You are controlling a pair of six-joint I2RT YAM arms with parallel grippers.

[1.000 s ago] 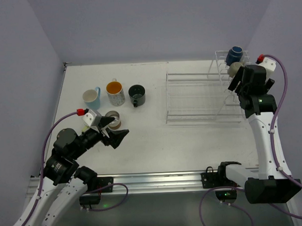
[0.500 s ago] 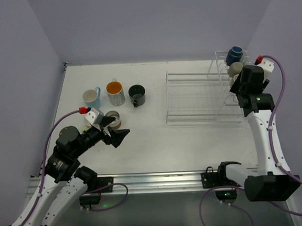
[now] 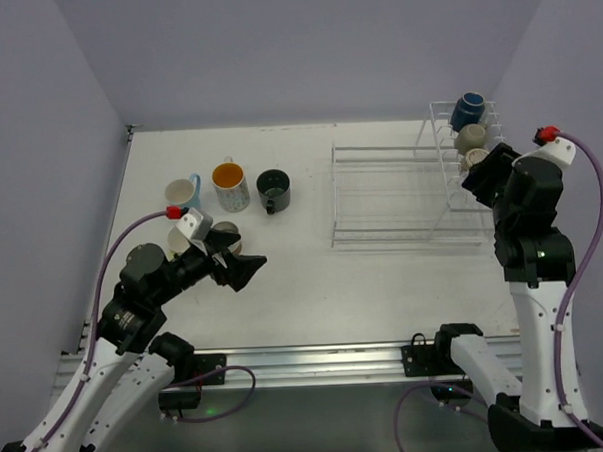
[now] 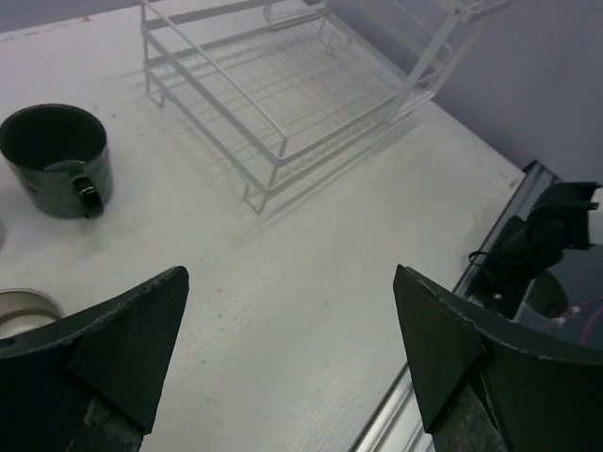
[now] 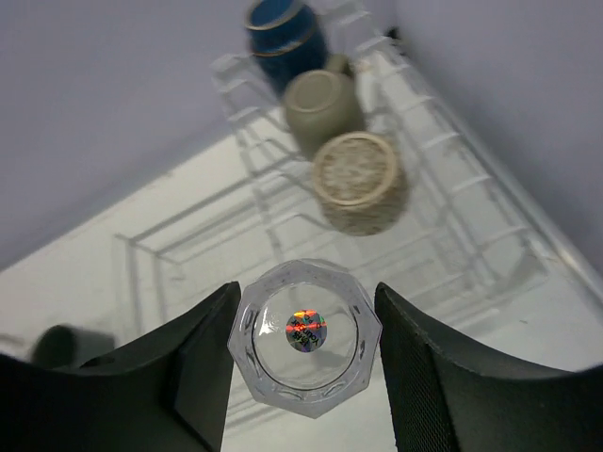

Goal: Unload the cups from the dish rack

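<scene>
Change: right gripper [image 5: 306, 363] has clamped onto the clear glass cup [image 5: 304, 325] and drawn back from the dish rack [image 3: 400, 197].
Left: left gripper [image 4: 290, 282] jaws wide, holding nothing, above table [image 4: 283, 226].
Rack basket: navy cup [image 5: 283, 28], pale green cup [image 5: 323, 104], beige cup [image 5: 358, 179].

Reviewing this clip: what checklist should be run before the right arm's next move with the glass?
1. Grip: right pincer shut on the clear glass: ok.
2. Clearance: glass free of the dish rack wires: cannot tell, wires lie close behind it.
3. Other arm: left pincer open and empty: ok.
4. Set-down: bare table in front of the rack: ok.
5. Rack unloaded: not ok; navy cup, pale green cup and beige cup sit in it.
</scene>
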